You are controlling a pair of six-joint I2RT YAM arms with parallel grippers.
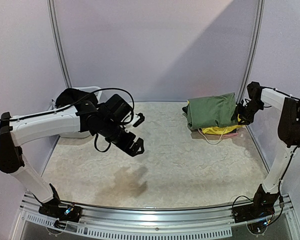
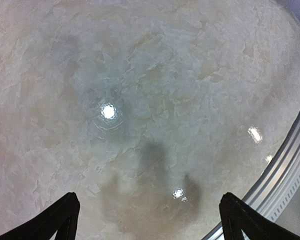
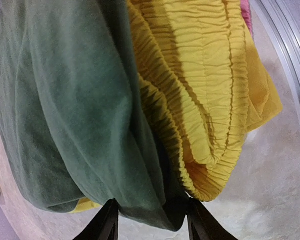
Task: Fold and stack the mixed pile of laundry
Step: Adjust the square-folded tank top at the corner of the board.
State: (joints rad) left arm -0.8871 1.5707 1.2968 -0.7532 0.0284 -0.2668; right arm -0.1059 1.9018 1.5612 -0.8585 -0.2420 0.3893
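Observation:
At the back right of the table lies a stack from the mixed laundry pile: an olive-green T-shirt (image 1: 211, 111) folded on top of a bright yellow garment (image 1: 221, 130) with a white drawstring (image 1: 210, 137). My right gripper (image 1: 238, 115) is at the stack's right edge. In the right wrist view its fingers (image 3: 152, 215) stand on either side of a fold of the olive-green T-shirt (image 3: 80, 115), closing on it, with the yellow garment's ribbed waistband (image 3: 200, 100) just beside them. My left gripper (image 1: 138, 134) hangs wide open over bare tabletop left of centre, holding nothing (image 2: 149, 200).
A white tub (image 1: 92, 91) stands at the back left behind the left arm, with a black garment (image 1: 67, 95) in it. A pink scrap (image 1: 233, 133) shows under the stack. The table's metal rail (image 2: 290, 165) runs close to the left gripper.

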